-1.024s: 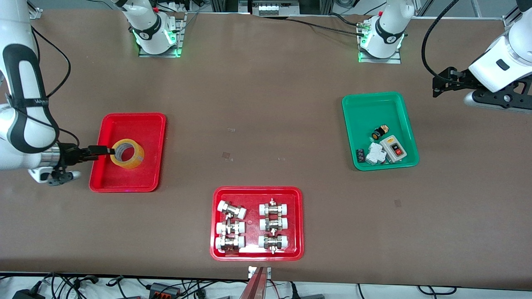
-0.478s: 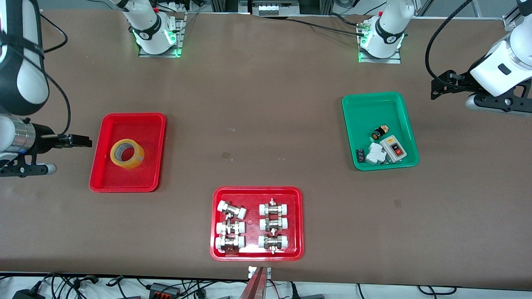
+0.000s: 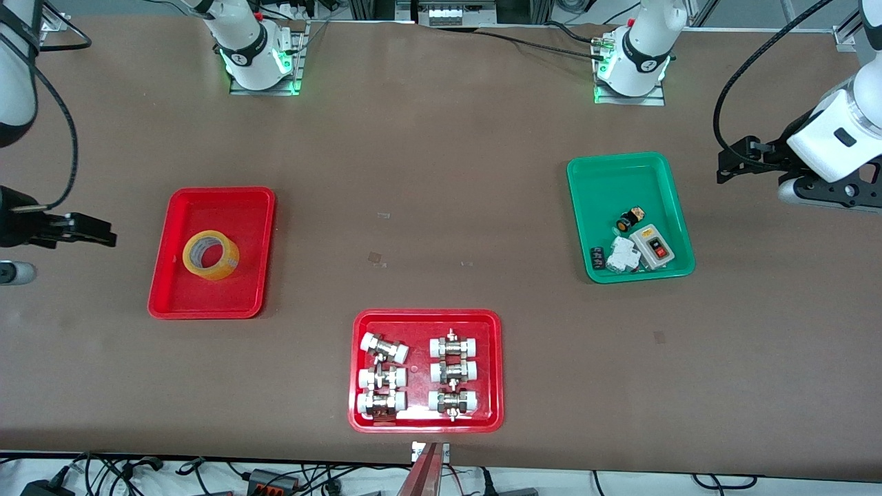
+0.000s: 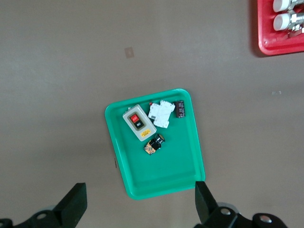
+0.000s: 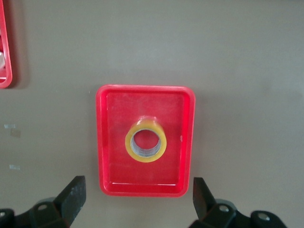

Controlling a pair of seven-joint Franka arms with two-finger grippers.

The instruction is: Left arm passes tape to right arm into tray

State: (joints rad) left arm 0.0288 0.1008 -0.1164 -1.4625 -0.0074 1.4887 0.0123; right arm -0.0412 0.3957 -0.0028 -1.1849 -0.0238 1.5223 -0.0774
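Note:
The yellow tape roll [image 3: 211,255] lies flat in the plain red tray [image 3: 181,301] toward the right arm's end of the table. It also shows in the right wrist view [image 5: 146,141], inside the tray [image 5: 187,142]. My right gripper [image 3: 96,231] is open and empty, up over bare table beside that tray; in its wrist view it [image 5: 137,199] stands wide open. My left gripper [image 3: 734,155] is open and empty, up over the table beside the green tray [image 3: 586,200]; its wrist view shows it [image 4: 140,206] wide open.
The green tray [image 4: 161,175] holds a grey switch box [image 3: 652,248], a white part [image 3: 620,256] and a small black-and-orange button [image 3: 628,220]. A second red tray [image 3: 358,420] with white-capped metal fittings [image 3: 384,375] sits nearest the front camera.
My right gripper has let go of the tape and drawn back and up, away from the red tray. The tape stays in the tray. The left arm shifted slightly.

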